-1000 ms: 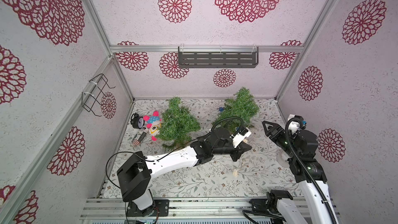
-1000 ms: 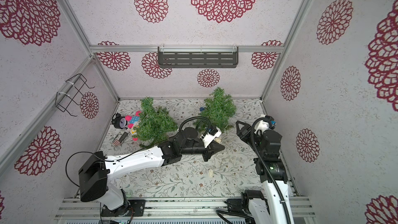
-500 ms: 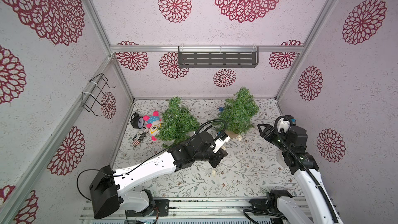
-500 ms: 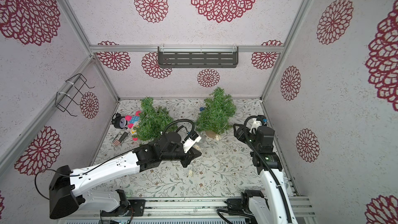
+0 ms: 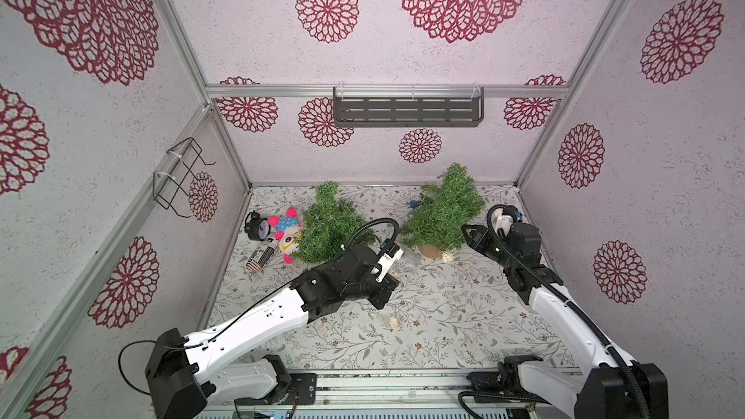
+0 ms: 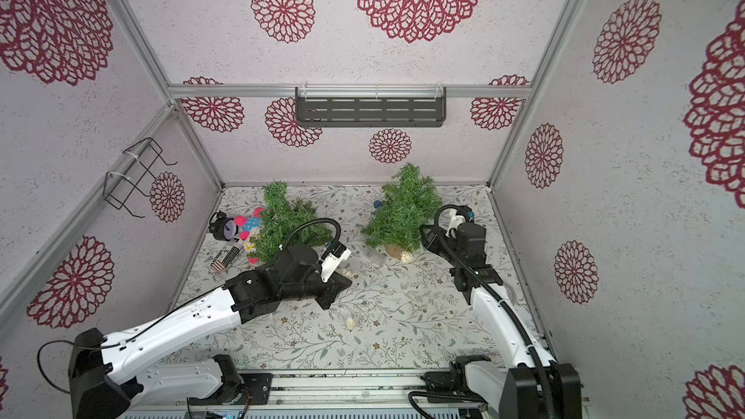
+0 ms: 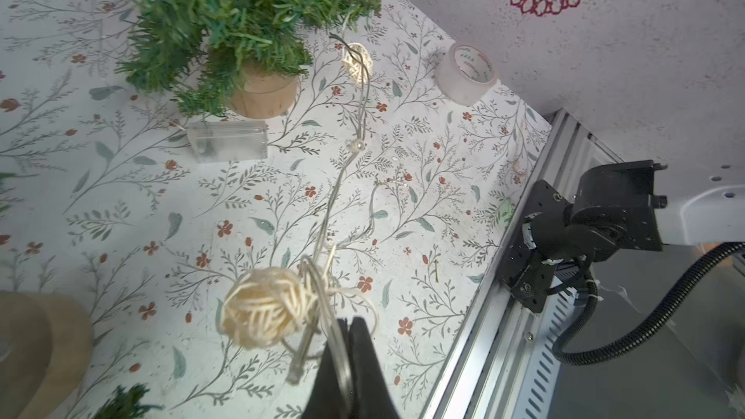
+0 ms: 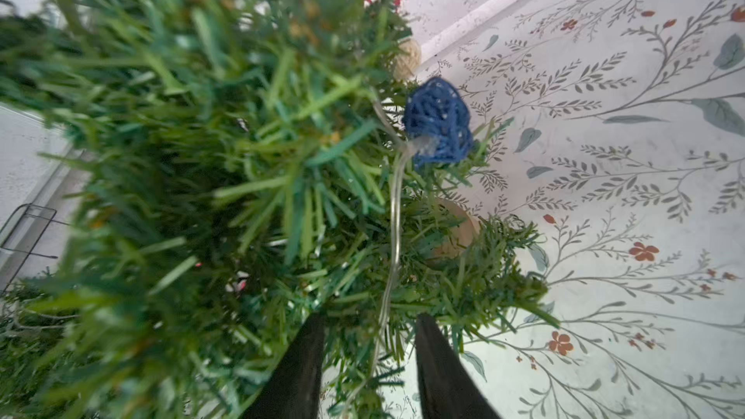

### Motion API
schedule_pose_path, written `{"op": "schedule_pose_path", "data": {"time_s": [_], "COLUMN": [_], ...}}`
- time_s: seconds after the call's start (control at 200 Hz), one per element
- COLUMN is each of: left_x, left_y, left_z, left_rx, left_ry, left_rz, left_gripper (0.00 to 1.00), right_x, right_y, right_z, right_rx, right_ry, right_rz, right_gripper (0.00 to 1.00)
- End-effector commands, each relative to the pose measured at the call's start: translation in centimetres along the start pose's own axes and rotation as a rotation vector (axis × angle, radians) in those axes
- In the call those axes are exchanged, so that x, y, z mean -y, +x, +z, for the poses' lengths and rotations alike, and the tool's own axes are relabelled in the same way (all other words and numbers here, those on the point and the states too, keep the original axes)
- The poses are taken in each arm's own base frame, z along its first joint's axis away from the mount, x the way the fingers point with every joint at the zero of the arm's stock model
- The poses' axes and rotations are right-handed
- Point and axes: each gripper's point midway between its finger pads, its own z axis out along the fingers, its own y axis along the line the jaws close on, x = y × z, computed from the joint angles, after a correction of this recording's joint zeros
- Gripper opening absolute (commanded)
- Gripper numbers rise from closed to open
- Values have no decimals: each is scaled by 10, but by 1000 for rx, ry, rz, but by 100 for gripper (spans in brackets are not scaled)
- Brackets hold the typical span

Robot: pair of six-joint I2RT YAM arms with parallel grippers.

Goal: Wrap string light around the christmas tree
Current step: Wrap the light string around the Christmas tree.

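Tree: upright, R side of table; my wrap target.
R gripper: in its branches, jaws apart w/ wire between, not pinched; prob. set to take the strand.
L gripper: clenched on string light, which trails from tree across table; lifts slack, I judge.
Battery box: flat beside base, anchors the end.

1. Two trees stand side by side at the back of the table: a left tree and a right tree.
2. A clock and a plush toy lie just left of the left tree.
3. The battery box lies before the right tree's base.
4. The string light trails across the table from the right tree to the left gripper, which is in front of the gap between the trees.
5. The right gripper is against the right tree's right side.
6. A shelf hangs on the back wall, and a wire basket on the left wall.
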Motion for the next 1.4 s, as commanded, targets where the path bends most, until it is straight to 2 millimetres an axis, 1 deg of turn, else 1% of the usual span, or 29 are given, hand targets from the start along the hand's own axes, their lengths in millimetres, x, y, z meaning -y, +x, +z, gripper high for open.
{"op": "schedule_pose_path", "data": {"time_s": [0.0, 0.075, 0.125, 0.17, 0.25, 0.29, 0.31, 0.345, 0.45, 0.52, 0.555, 0.615, 0.771, 0.876, 0.971, 1.016, 1.091, 1.181, 1.241, 1.256, 1.261, 1.276, 1.311, 1.391], "left_x": [-15, -23, -34, -47, -77, -86, -88, -85, -68, -57, -53, -46, -41, -38, -34, -33, -33, -32, -32, -32, -32, -32, -32, -34], "left_y": [7, 11, 15, 19, 19, 17, 15, 12, 2, -2, -4, -8, -12, -16, -19, -20, -21, -23, -24, -24, -25, -25, -25, -28], "left_z": [-6, -9, -11, -15, -25, -29, -30, -28, -15, -7, -4, 0, 3, 4, 6, 8, 11, 12, 13, 13, 13, 13, 13, 15], "left_rx": [-21, -29, -33, -39, -21, -5, 6, 19, 24, 7, 2, -1, -1, 10, 15, 14, 15, 16, 20, 20, 22, 24, 25, 30], "left_ry": [-60, -88, -130, -184, -299, -325, -324, -297, -193, -153, -139, -116, -100, -85, -75, -72, -72, -74, -74, -75, -76, -76, -76, -85], "left_rz": [-28, -36, -51, -74, -150, -185, -198, -213, -227, -220, -208, -190, -176, -171, -163, -159, -156, -155, -155, -154, -155, -155, -152, -146], "left_gripper": [0, 0, 0, 0, 0, 0, 0, 0, 0, 0, 0, 0, 0, 0, 0, 0, 0, 0, 0, 0, 0, 0, 0, 0], "right_x": [1, 13, 18, 19, 20, 19, 18, 16, 9, 2, -5, -14, -35, -54, -71, -82, -100, -119, -127, -130, -129, -131, -133, -141], "right_y": [-21, -23, -25, -26, -25, -24, -24, -23, -24, -27, -30, -35, -45, -52, -64, -69, -76, -80, -81, -83, -82, -84, -85, -96], "right_z": [5, 4, 2, 1, 2, 1, 1, 1, -4, -11, -17, -30, -68, -87, -95, -94, -86, -64, -48, -48, -43, -43, -33, -20], "right_rx": [80, 98, 112, 110, 90, 82, 79, 73, 65, 61, 67, 76, 108, 120, 135, 145, 160, 168, 175, 185, 178, 188, 194, 249], "right_ry": [31, 94, 120, 135, 150, 147, 142, 134, 116, 103, 91, 80, 68, 37, 30, 17, 3, 11, 22, 22, 28, 30, 41, 55], "right_rz": [-25, -46, -64, -79, -103, -110, -114, -116, -130, -139, -149, -172, -258, -326, -393, -431, -504, -610, -676, -687, -695, -702, -727, -756], "right_gripper": [23, 12, 8, 7, 8, 9, 9, 10, 15, 27, 34, 43, 60, 69, 71, 73, 75, 77, 78, 78, 78, 78, 79, 79]}}
